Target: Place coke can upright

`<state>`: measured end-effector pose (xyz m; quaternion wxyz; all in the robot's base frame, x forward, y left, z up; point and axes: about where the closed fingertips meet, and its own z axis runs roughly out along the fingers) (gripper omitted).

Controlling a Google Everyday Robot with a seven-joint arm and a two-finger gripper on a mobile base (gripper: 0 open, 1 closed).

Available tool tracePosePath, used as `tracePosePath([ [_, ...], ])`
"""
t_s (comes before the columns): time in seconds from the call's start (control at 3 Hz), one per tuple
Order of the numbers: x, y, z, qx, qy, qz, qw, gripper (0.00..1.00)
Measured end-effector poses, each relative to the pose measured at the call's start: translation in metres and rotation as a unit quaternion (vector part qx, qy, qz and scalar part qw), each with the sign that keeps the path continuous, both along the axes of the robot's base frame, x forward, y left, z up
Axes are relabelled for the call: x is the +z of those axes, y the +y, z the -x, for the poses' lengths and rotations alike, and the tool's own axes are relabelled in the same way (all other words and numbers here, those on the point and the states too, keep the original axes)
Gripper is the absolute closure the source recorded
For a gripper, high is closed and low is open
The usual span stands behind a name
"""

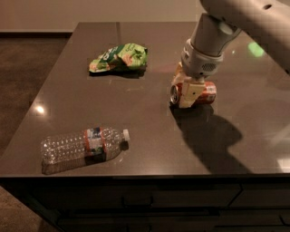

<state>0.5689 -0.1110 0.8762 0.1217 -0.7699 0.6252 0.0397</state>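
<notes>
Coke can [206,92] lies sideways in pincer [185,93] on dark countertop [136,122]

Arm [253,13] was pale grey, smooth rounded shell, thick cylindrical wrist [210,38] w/ darker collar. Gripper [186,96] was cream, blocky, down at worktop [136,122], right of centre.
</notes>
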Motion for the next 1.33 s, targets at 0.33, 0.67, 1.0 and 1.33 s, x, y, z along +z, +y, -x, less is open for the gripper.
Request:
tracePosePath([
  [0.33, 0.024, 0.004, 0.003, -0.032, 0.004, -0.054, 0.998, 1.0],
  [0.67, 0.044, 0.011, 0.003, -0.067, 0.019, -0.127, 0.9895, 1.0],
  [1.0, 0.058, 0.014, -0.005, -0.104, 0.034, -0.209, 0.9717, 1.0],
  [1.33, 0.065, 0.015, -0.015, -0.136, 0.04, -0.272, 0.9518, 1.0],
])
